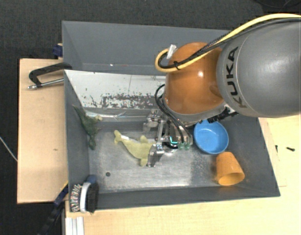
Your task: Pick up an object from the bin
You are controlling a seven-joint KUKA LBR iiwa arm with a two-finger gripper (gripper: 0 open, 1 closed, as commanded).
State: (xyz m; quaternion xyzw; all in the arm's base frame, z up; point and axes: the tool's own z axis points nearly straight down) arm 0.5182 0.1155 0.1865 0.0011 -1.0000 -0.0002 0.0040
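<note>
My gripper (155, 153) hangs low in the middle of the bin, under the orange wrist cover. Right at its left side lies a pale yellow rubbery toy (131, 145), shaped like a small animal, flat on the bin floor; one metal fingertip stands against the toy's right end. A blue bowl (210, 137) sits just to the right of the gripper.
An orange cup (228, 169) lies on its side at the front right. A dark green toy dinosaur (89, 126) leans along the left wall. A brush with a black handle (82, 197) sits at the front left corner. The arm covers the bin's back right.
</note>
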